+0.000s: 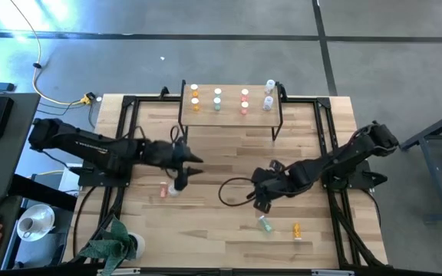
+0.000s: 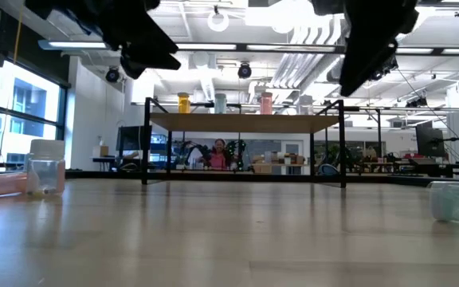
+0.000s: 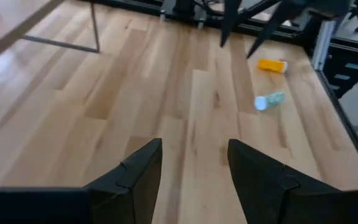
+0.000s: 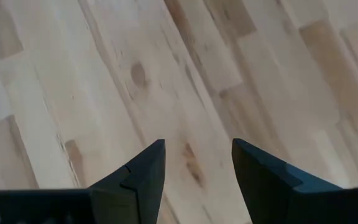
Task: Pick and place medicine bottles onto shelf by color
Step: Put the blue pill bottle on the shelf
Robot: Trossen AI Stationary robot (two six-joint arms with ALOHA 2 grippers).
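Overhead and wrist views of your two-arm station, seen at one instant. The small raised shelf with a light wood top and thin black legs (image 1: 231, 115) stood at the far middle of the pale plank table (image 1: 221, 230). On its top you had four groups of tiny white-capped medicine bottles: orange ones (image 1: 195, 96) at the left, green ones (image 1: 217, 98) next, red ones (image 1: 245, 101) after them, and clear ones (image 1: 268, 95) at the right end.

Your left gripper (image 1: 184, 170) hung over the table's left half, its two dark fingers (image 3: 138, 177) parted with bare wood showing between them and nothing in the gap. Just beside it on the table lay a pink bottle on its side (image 1: 163, 190) and a clear white-capped bottle (image 1: 175, 188), next to each other; in the low view the clear one (image 2: 46, 167) stood upright.

Your right gripper (image 1: 261, 201) hung over the table's right half, its fingers (image 4: 143, 177) likewise apart above bare planks, holding nothing. Near it, toward the front edge, a green bottle (image 1: 265, 224) lay on its side, and an orange bottle (image 1: 297, 229) lay just to its right; your left wrist view showed the same pair well apart from the left gripper.
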